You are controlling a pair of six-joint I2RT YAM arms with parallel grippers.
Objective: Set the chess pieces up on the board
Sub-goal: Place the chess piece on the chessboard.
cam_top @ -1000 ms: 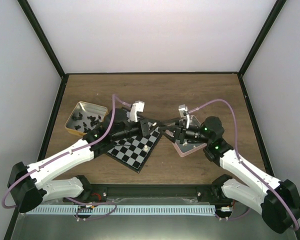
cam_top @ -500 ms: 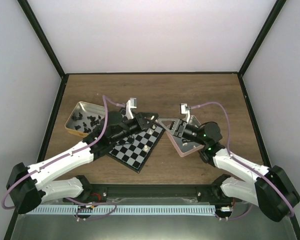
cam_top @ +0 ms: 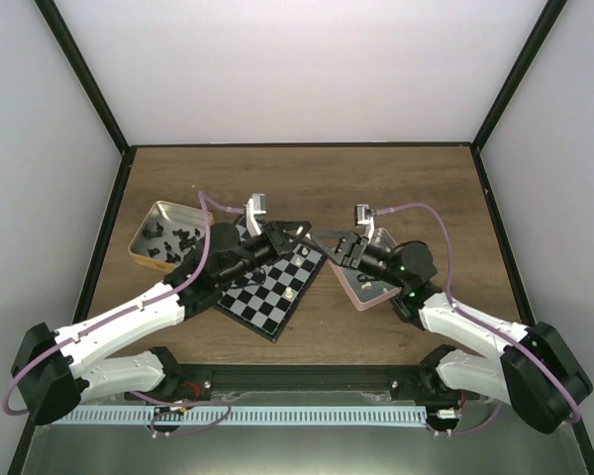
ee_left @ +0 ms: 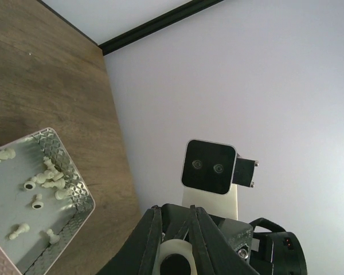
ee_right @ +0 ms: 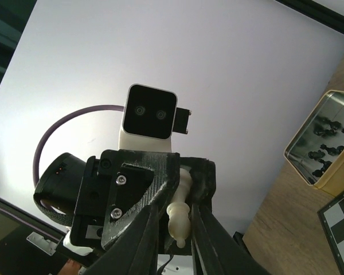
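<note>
Above the board's (cam_top: 260, 302) far right corner my two grippers meet tip to tip in mid-air. The left gripper (ee_left: 175, 240) is shut on the base of a cream-white chess piece (ee_left: 173, 250). In the right wrist view the same piece (ee_right: 180, 216) sticks out of the left gripper's fingers, and my right gripper (ee_right: 176, 229) is shut on its upper part. From above, the left gripper (cam_top: 299, 240) and right gripper (cam_top: 323, 245) hide the piece. Two white pieces stand on the board. More white pieces (ee_left: 46, 180) lie in the pink tray (cam_top: 360, 294).
A gold tin (cam_top: 148, 224) holding black pieces (cam_top: 174, 238) sits left of the board on the wooden table. The pink tray lies right of the board, under my right arm. Black frame posts and white walls enclose the table.
The right gripper has swung toward the left gripper and closed on the white piece that the left gripper holds. The left gripper shifted slightly and stayed shut.
</note>
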